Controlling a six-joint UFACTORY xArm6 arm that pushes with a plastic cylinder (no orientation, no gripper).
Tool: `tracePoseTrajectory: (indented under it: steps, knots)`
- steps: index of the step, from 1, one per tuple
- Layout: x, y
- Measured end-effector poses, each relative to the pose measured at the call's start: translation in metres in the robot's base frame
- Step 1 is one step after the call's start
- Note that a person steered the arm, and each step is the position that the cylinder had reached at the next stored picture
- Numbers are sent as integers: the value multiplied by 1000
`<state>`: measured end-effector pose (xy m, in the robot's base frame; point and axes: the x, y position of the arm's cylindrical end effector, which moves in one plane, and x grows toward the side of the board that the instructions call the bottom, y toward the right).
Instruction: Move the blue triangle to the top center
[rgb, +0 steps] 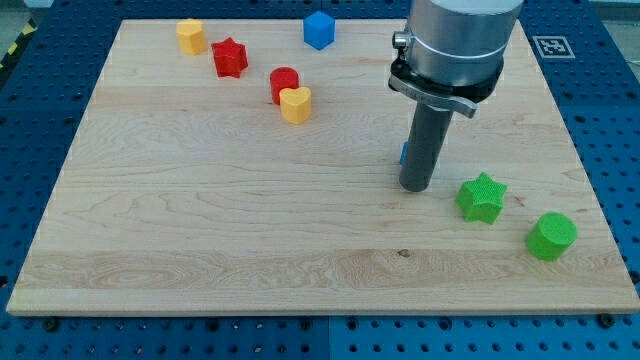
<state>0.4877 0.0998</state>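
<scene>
We are seeing only a thin blue sliver of the blue triangle, because it is hiding behind the rod, at the rod's left edge, a little above the end. My tip is resting on the wooden board, touching or almost touching this block; we cannot tell which. We are carrying no jaws, so nothing is opening or closing. We judge the rod is standing on the block's near side in order to push it toward the view's top.

From the tip, the green star is lying just to the right and the green cylinder further right and lower. The blue cube is sitting far up and left, with the red cylinder, yellow heart, red star and yellow hexagon block still further left.

We are reading no words; only a black-and-white marker is showing.
</scene>
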Motion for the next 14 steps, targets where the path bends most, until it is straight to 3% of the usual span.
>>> tracePoseTrajectory:
  steps: [3,8,11,14]
  knots:
    - [-32,20]
    - [-161,53]
    - [-179,87]
    - [-182,44]
